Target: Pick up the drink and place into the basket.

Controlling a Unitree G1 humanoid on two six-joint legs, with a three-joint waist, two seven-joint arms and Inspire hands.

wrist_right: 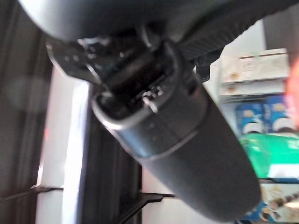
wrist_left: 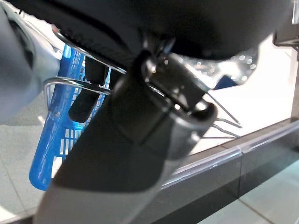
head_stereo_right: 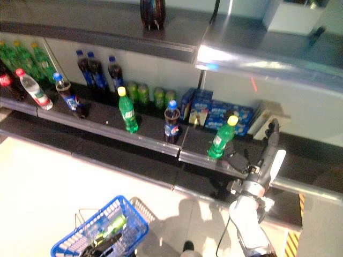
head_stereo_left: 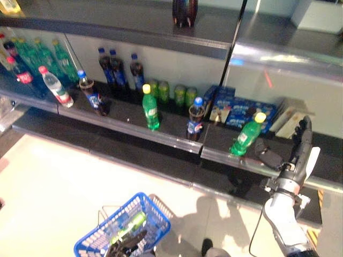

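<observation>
right robot hand [head_stereo_left: 300, 144] raised at the shelf [head_stereo_left: 161, 136], fingers straight and spread upward, thumb out toward the near green bottle [head_stereo_left: 246, 135]; released, grasping nothing, just beside that bottle but apart from it. bottle tilted, yellow cap leaning toward the hand, standing on the shelf's front edge in front of blue boxes [head_stereo_left: 236, 110].

left robot hand [head_stereo_left: 127, 245] low at the basket [head_stereo_left: 107, 235], fingers curled round its wire handle [wrist_left: 84, 86], as seen in the left wrist view. blue basket hanging over the floor [head_stereo_left: 53, 182], with a green bottle [head_stereo_left: 131, 222] lying inside.

further along the shelf: a dark cola bottle [head_stereo_left: 195, 120] with blue cap, an upright green bottle [head_stereo_left: 150, 108] with yellow cap, a tilted cola bottle [head_stereo_left: 92, 93], a tilted clear bottle [head_stereo_left: 55, 85] with red cap. behind, against the back wall, three dark bottles [head_stereo_left: 119, 69] and a row of green cans [head_stereo_left: 171, 92]. at the far left, more green bottles [head_stereo_left: 45, 53] and a red-capped cola. on the top shelf, a dark bottle's base [head_stereo_left: 184, 12].
</observation>
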